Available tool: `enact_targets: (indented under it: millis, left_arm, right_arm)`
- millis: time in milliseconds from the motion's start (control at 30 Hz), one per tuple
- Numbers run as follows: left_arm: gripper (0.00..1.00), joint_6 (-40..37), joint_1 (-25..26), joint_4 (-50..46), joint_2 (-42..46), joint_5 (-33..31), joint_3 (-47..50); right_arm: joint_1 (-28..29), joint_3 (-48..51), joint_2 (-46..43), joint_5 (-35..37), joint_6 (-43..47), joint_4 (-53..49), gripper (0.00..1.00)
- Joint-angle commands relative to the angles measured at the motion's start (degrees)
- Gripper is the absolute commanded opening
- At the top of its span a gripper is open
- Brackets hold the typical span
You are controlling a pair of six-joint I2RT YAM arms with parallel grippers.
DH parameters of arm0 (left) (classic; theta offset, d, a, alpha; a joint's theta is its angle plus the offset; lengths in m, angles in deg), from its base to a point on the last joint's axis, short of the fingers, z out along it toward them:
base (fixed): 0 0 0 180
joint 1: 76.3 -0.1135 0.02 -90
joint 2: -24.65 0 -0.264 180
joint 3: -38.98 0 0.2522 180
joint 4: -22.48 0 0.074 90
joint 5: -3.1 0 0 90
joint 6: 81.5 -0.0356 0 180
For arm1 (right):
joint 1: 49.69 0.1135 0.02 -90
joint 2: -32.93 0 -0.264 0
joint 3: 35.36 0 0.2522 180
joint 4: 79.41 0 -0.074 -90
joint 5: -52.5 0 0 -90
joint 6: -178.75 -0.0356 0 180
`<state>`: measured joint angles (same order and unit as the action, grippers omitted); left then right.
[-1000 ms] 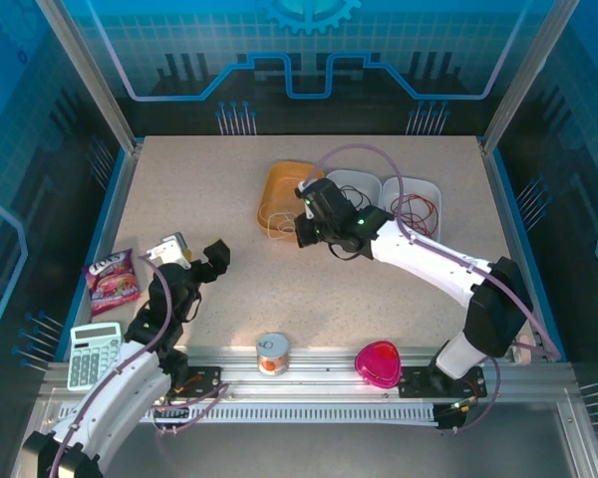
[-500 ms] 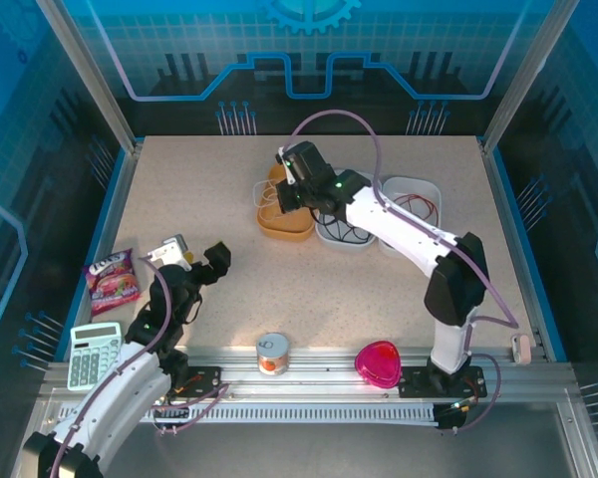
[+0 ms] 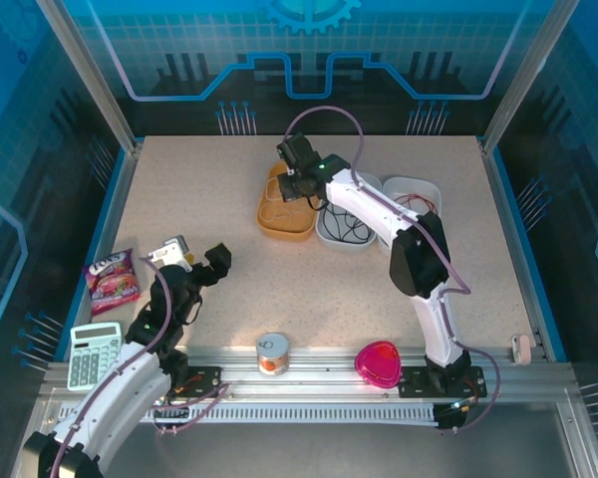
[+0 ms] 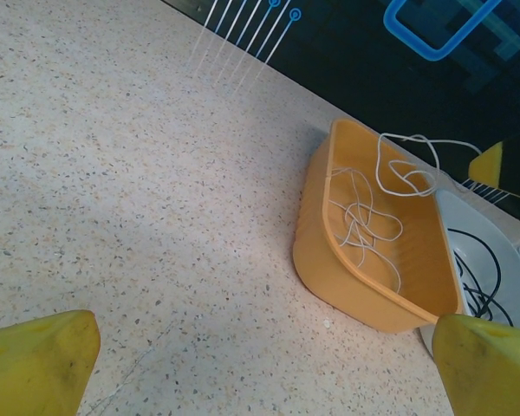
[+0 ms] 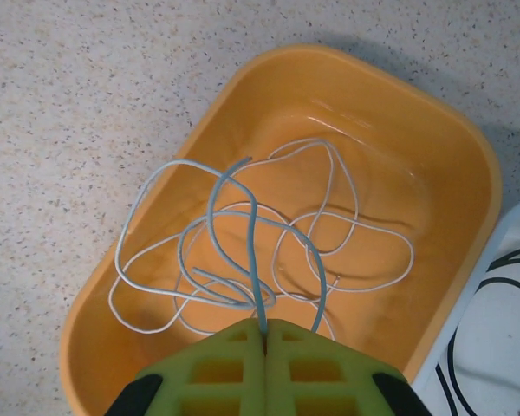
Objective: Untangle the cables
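Observation:
My right gripper (image 5: 264, 334) is shut on the pale whitish cable (image 5: 243, 251), which hangs in loose loops into the orange bin (image 5: 468, 147). From above, that right gripper (image 3: 297, 184) hovers over the orange bin (image 3: 271, 221). The black cable (image 3: 345, 228) lies in a white tray (image 3: 331, 237) beside the bin, and the dark red cable (image 3: 418, 210) lies in another white tray (image 3: 431, 187). My left gripper (image 3: 194, 264) stands open at the near left, holding nothing. The left gripper (image 4: 264, 373) looks toward the bin (image 4: 347, 286) with the pale cable (image 4: 364, 217) inside.
A snack bag (image 3: 112, 279) and a calculator (image 3: 93, 354) lie at the near left. A small can (image 3: 272, 354) and a pink heart-shaped box (image 3: 379, 363) sit along the front rail. Blue walls fence in the table.
My right arm has moved a little further back at the orange bin, taking the pale cable with it. The left arm has stayed still.

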<state>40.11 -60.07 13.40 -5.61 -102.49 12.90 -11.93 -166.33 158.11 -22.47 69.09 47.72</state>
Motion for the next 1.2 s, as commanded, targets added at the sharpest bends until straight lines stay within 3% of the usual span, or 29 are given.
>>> enact_targets:
  millis: [0, 200, 467, 833, 900, 1067, 1167]
  left_arm:
    - [0.99, 0.2, -0.2, -0.7, 0.5, 0.7, 0.3]
    - [0.99, 0.4, -0.3, -0.9, 0.5, 0.9, 0.2]
    - [0.99, -0.4, -0.2, -1.5, 0.6, 0.9, -0.6]
    - [0.99, -4.4, -0.2, -3.5, 0.9, -1.1, -2.6]
    - [0.99, -5.4, -0.2, -4.1, 1.0, -1.5, -3.0]
    - [0.99, -8.5, -0.3, -5.7, 1.7, -3.8, -3.8]
    - [0.99, -11.0, -0.3, -5.9, 1.7, -5.6, -4.3]
  right_arm:
    - [-1.0, -2.6, 1.7, 0.5, -0.1, -2.7, 0.12]
    - [-2.2, -2.0, 2.1, -0.3, -0.2, -3.1, 0.37]
    - [-2.5, 3.3, -3.0, 0.0, 0.9, -1.2, 0.44]
    - [-2.6, 29.3, -25.3, 4.4, -0.1, 8.5, 0.62]
    - [-2.7, 34.9, -30.0, 6.5, -0.4, 10.1, 0.68]
    - [-3.9, 49.4, -43.6, 13.5, -1.5, 13.3, 1.0]
    - [-6.2, 56.9, -51.6, 16.3, -3.1, 14.0, 1.0]
